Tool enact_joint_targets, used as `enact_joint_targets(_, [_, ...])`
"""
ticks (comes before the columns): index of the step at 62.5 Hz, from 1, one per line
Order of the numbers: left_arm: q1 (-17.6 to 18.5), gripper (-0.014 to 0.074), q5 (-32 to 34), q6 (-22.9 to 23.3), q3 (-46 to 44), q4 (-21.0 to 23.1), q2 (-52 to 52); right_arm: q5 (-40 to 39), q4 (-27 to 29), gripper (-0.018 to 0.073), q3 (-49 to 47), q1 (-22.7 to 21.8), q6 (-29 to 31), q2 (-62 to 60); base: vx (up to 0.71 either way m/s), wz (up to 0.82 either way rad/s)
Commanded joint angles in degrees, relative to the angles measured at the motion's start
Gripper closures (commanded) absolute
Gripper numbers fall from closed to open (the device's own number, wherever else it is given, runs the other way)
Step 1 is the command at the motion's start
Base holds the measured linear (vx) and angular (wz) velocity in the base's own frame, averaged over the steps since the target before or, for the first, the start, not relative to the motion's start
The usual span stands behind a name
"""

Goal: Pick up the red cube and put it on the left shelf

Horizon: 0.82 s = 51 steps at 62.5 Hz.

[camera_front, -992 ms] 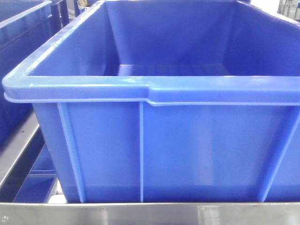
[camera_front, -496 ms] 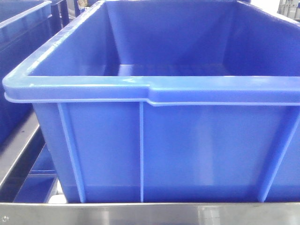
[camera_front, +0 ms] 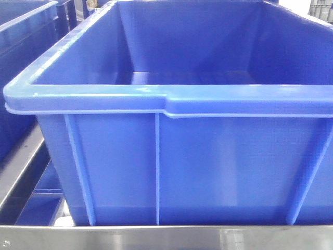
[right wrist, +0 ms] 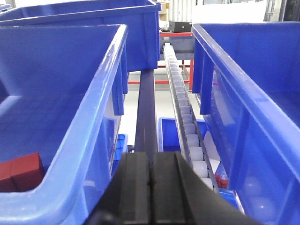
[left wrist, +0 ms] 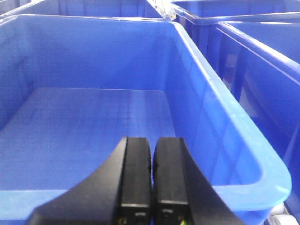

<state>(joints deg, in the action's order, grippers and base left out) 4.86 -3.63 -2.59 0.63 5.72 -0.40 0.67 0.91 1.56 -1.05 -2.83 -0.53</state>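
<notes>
Red cubes [right wrist: 21, 172] lie in the near corner of the blue bin [right wrist: 89, 122] at the left of the right wrist view. My right gripper [right wrist: 152, 159] is shut and empty, above the gap between that bin and the bin to its right. My left gripper [left wrist: 152, 143] is shut and empty, over the near rim of an empty blue bin [left wrist: 220, 117]. The front view shows a large blue bin [camera_front: 166, 99] close up, with no cube and no gripper in it.
A white roller track [right wrist: 185, 122] and a dark rail [right wrist: 146, 112] run between the bins in the right wrist view. Another blue bin [right wrist: 234, 93] stands to the right. More blue bins [left wrist: 253, 51] stand to the right in the left wrist view. A metal shelf edge [camera_front: 166, 237] runs along the bottom of the front view.
</notes>
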Motion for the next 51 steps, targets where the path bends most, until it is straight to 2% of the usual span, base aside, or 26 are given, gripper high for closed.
enact_joint_targets(1, [0.31,0.0495,3.99,0.31,1.36,0.07,-0.7,-5.53,0.09,0.0505,-1.29,-0.4,0.69,-1.12,0.0,0.0])
enact_joint_targets(51, [0.31,0.0495,3.99,0.31,1.36,0.07,-0.7,-4.66,0.09,0.0505,-1.29,-0.4,0.64,-1.12,0.0,0.0])
